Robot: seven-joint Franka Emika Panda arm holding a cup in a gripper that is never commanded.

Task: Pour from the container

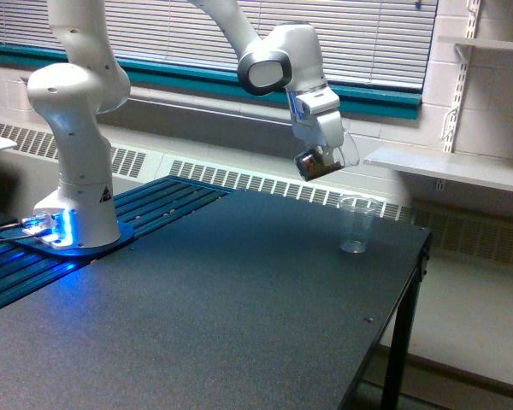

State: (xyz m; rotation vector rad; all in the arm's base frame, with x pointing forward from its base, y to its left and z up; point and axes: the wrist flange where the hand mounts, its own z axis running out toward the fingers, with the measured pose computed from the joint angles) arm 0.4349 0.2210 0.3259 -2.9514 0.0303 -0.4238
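Pouring looks to be the step in hand: the white robot gripper [323,155] is clamped on the small, stubby clear container [318,163] with brown bits inside, held tilted in the air above the far edge of the dark desk [239,299]. A taller tapered clear plastic cup [356,225] stands upright near the desk's far corner on the exterior view's right, lower than the container and apart from it. To do it well, I would bring the container's mouth directly over that cup's rim before tipping further, then tilt slowly so the bits drop inside rather than onto the desk.
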